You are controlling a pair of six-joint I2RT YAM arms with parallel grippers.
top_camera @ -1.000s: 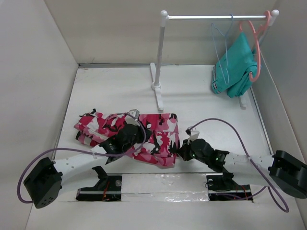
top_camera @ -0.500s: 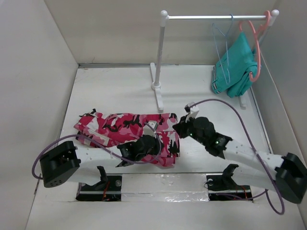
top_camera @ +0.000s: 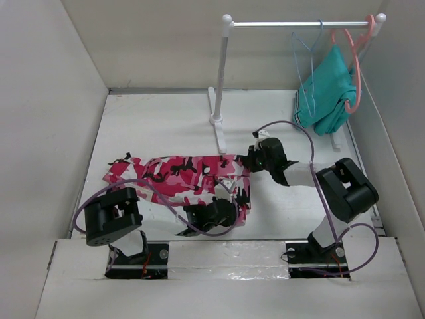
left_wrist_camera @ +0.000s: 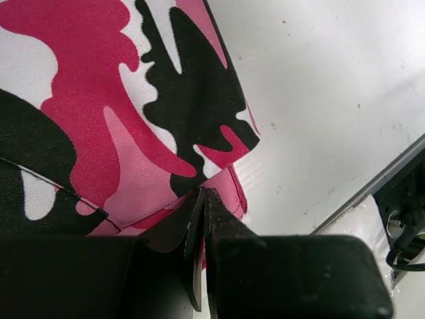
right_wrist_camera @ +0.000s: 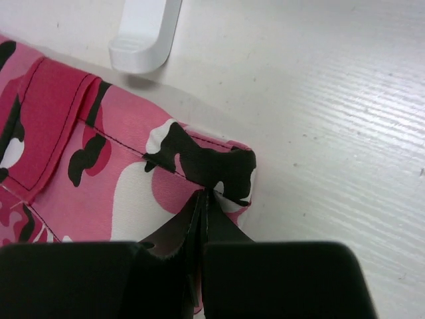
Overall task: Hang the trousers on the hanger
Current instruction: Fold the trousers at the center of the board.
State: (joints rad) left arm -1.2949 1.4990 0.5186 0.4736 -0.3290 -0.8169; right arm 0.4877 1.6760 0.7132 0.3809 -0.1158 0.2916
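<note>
Trousers (top_camera: pixel 178 174) corners within left tool (left_wrist_camera: pixel 202 198), right tool (right_wrist_camera: pixel 202 197)

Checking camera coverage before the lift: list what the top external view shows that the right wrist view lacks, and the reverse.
Only top external: the hanger and teal garment hanging on the rail, plus the left gripper at the near corner of the trousers. Only right wrist: a close-up of the right gripper with its fingers closed on the black-patched corner hem. Both: the trousers spread on the table, and the rack's white foot.
</note>
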